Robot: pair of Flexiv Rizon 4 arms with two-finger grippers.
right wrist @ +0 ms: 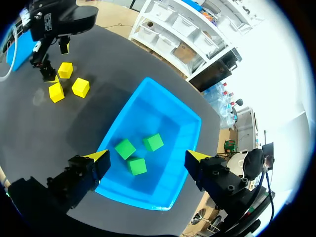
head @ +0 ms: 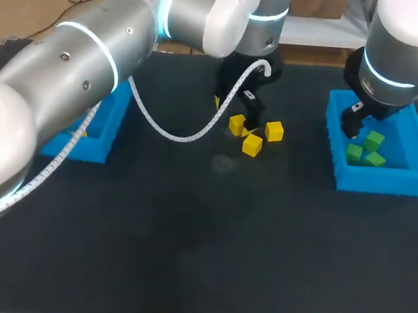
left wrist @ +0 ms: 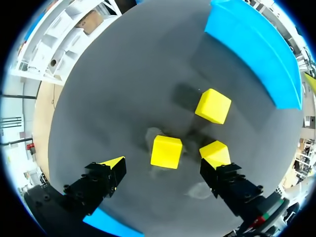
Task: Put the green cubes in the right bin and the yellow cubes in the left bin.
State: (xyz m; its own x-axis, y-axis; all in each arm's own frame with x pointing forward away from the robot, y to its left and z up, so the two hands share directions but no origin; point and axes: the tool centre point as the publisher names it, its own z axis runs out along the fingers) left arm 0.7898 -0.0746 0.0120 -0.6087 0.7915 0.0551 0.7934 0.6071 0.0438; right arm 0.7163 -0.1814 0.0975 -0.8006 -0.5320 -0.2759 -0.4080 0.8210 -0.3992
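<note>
Three yellow cubes lie close together on the dark mat at mid-table. My left gripper hangs open just above them. In the left wrist view one yellow cube lies between the open fingers of the left gripper, another sits against one fingertip, and the third is ahead. My right gripper stands open and empty over the right bin. That bin holds three green cubes, below the right gripper.
The blue left bin stands at the table's left, largely covered by my left arm, with a bit of yellow showing inside. A white cable loops from the left arm over the mat. Bare mat fills the near half of the table.
</note>
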